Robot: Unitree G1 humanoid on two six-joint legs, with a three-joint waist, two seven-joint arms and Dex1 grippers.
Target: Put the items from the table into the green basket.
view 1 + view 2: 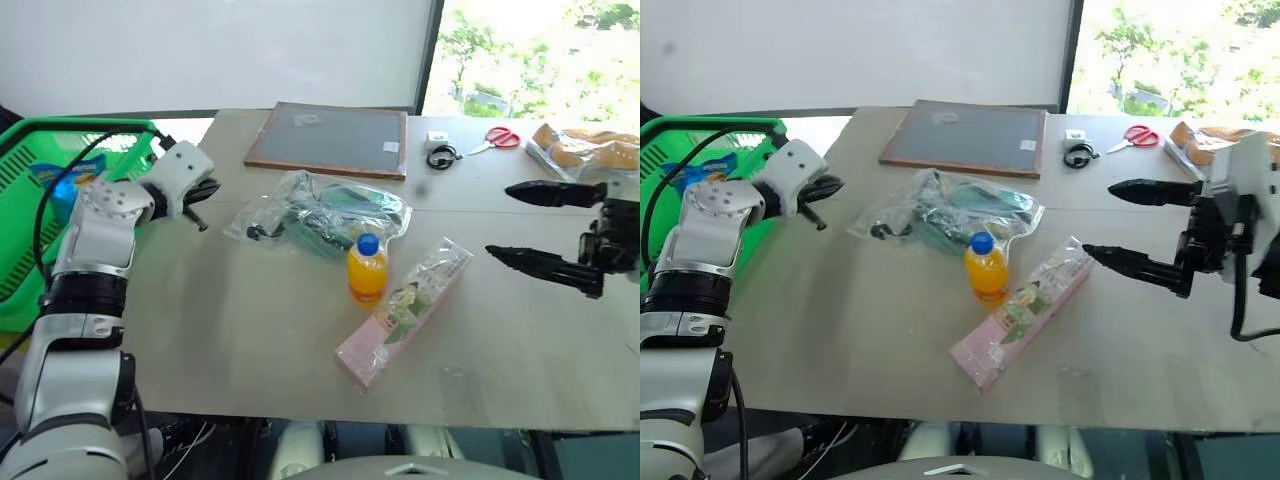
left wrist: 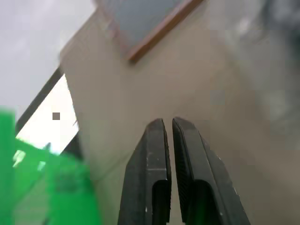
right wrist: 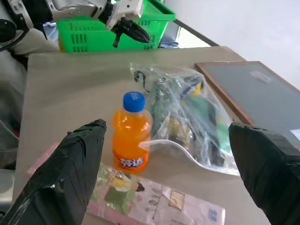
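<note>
A: Any writing you can read?
B: Not really. The juice bottle point(image 3: 131, 132) has a dark label with white lettering too small to make out, and the pink packet point(image 1: 403, 311) carries a green picture with print I cannot read.

A: And the setting?
B: A wide beige table point(image 1: 250, 340) with a seam across it, a white wall behind and a bright window with trees at the far right. A framed grey board point(image 1: 330, 139), red scissors point(image 1: 495, 138) and a bag of bread point(image 1: 588, 147) lie along the far edge.

A: Where are the items and grippers?
B: The bottle stands mid-table, just beside the packet and in front of the clear bag point(image 1: 320, 213). The right gripper point(image 1: 1110, 222) hangs beside them at the right, fingers spread wide, empty. The left gripper point(image 1: 202, 203) is clenched on nothing, over the table's left edge next to the green basket point(image 1: 25, 180), well apart from the items.
</note>
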